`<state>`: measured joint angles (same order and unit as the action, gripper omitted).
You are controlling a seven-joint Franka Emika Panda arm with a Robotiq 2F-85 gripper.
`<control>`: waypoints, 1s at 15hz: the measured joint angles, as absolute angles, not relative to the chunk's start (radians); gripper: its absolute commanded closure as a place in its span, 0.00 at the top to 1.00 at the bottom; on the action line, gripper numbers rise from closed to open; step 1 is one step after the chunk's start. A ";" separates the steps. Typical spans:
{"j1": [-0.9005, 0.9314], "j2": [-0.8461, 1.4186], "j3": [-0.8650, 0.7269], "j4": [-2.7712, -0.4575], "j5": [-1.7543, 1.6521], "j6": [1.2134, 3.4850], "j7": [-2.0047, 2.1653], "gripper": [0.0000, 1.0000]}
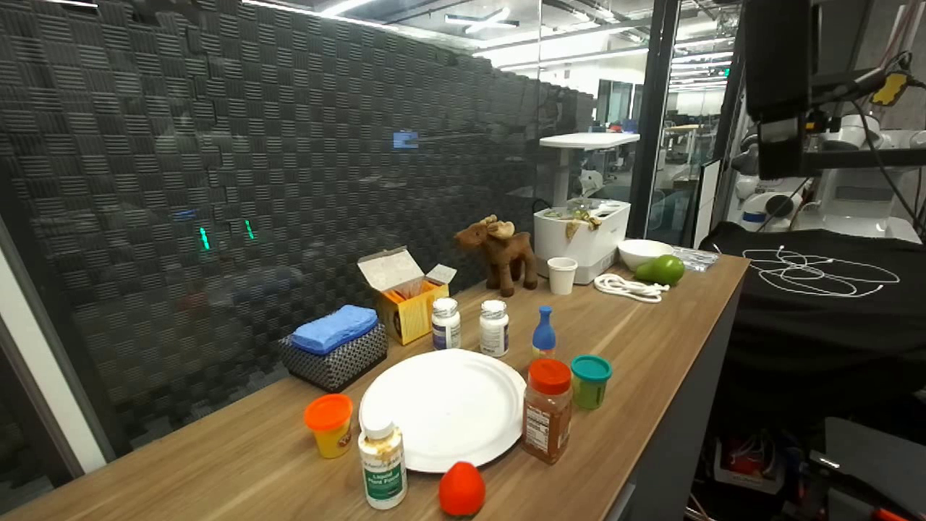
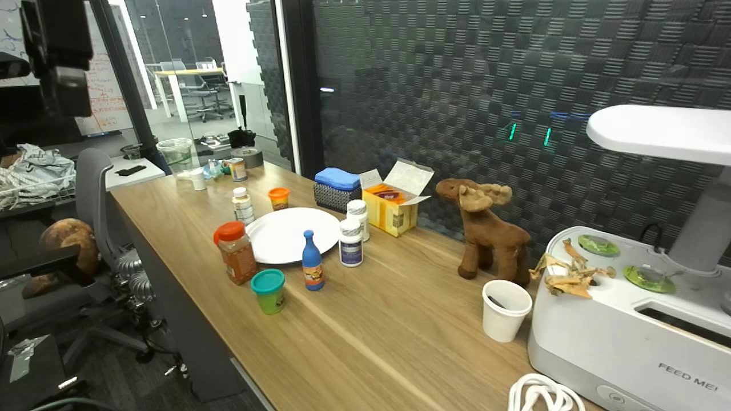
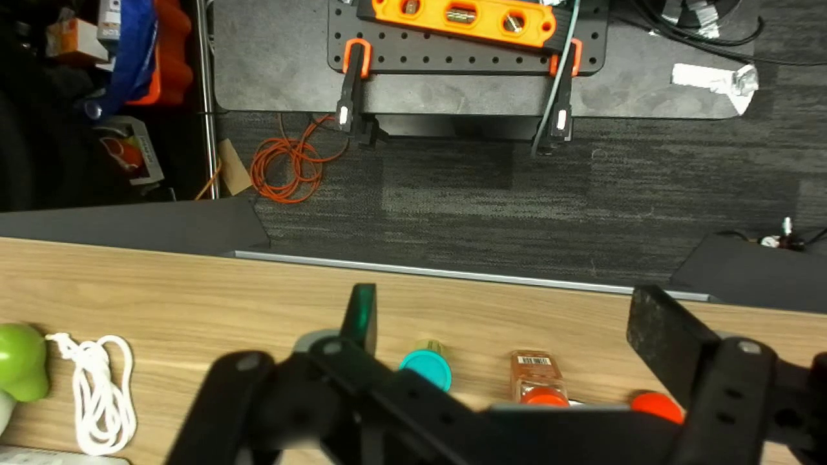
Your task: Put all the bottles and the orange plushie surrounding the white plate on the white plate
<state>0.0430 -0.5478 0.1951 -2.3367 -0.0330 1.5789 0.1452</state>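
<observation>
The white plate point(image 1: 445, 412) lies bare on the wooden counter, also in an exterior view point(image 2: 294, 228). Around it stand a white plant-food bottle point(image 1: 383, 469), a red-lidded spice bottle point(image 1: 547, 423), a blue bottle point(image 1: 544, 336) and two white pill bottles point(image 1: 446, 329) point(image 1: 495, 333). The round orange-red plushie point(image 1: 461, 490) sits at the plate's near side. My gripper point(image 3: 507, 316) is open and empty, high above the counter. In the wrist view the spice bottle point(image 3: 536, 373) and plushie point(image 3: 656, 405) show below it, partly covered by the gripper; the plate is almost wholly hidden.
An orange-lidded tub point(image 1: 330, 427) and a teal-lidded tub point(image 1: 589, 382) stand beside the plate. Behind are a tissue box with blue cloth point(image 1: 336, 351), a yellow tea box point(image 1: 412, 315) and a moose toy point(image 1: 503, 257). A paper cup point(image 2: 505, 311) stands by the white planter point(image 2: 617, 337).
</observation>
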 measured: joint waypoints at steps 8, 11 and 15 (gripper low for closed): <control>0.050 -0.515 0.192 -2.339 -0.014 1.677 0.153 1.00; 0.074 -0.438 0.203 -2.324 -0.002 1.839 0.175 1.00; 0.105 -0.276 0.238 -2.282 -0.015 2.004 0.204 1.00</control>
